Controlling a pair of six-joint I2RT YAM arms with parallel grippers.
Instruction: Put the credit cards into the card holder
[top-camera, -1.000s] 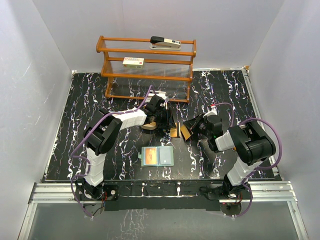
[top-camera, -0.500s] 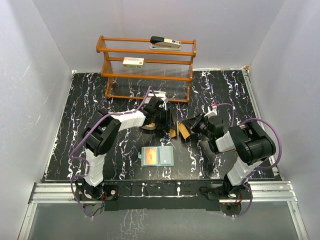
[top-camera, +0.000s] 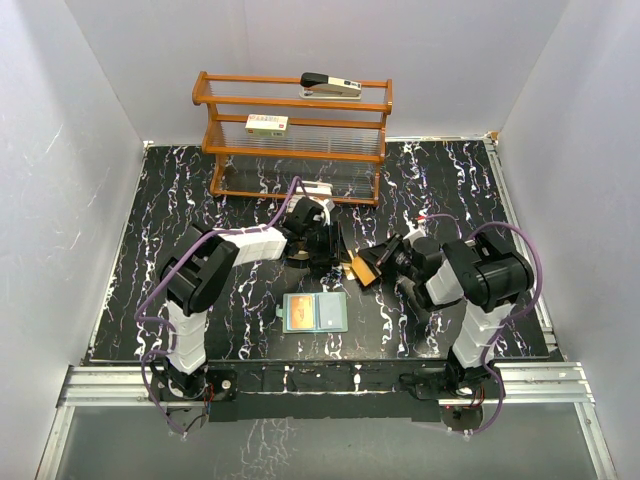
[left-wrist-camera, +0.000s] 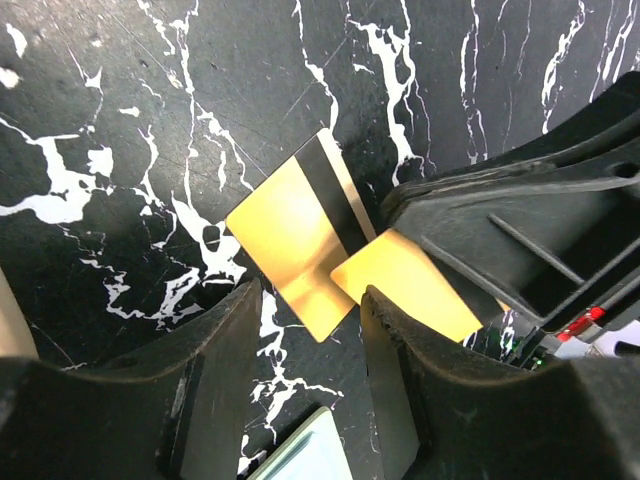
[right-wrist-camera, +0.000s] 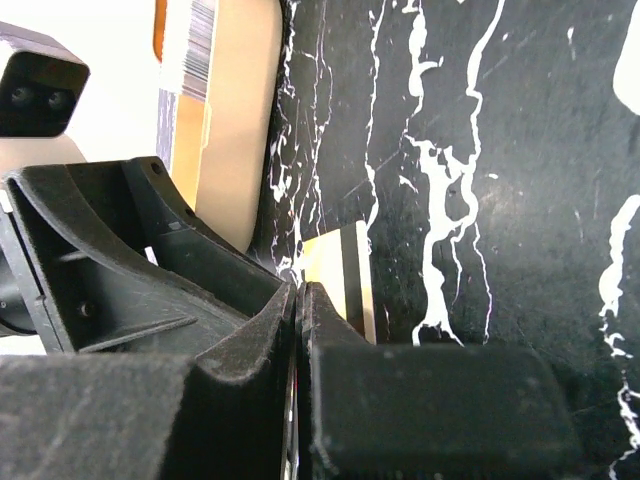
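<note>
Leftward over the past second, the right gripper (top-camera: 376, 260) has carried its gold-orange card (top-camera: 361, 268) closer to the left gripper (top-camera: 318, 244). Seen from overhead, the left gripper hides the table beneath it. Its wrist camera shows parted, empty fingers (left-wrist-camera: 215, 380) above a striped gold card (left-wrist-camera: 290, 240) lying flat on the marble table (left-wrist-camera: 120, 100), with the gold-orange card meeting its right edge. The right wrist camera shows that gripper's jaws clenched tight, the pinched card only a thin strip from that angle. The card holder (top-camera: 315, 312) lies open nearer the bases, apart from both grippers.
</note>
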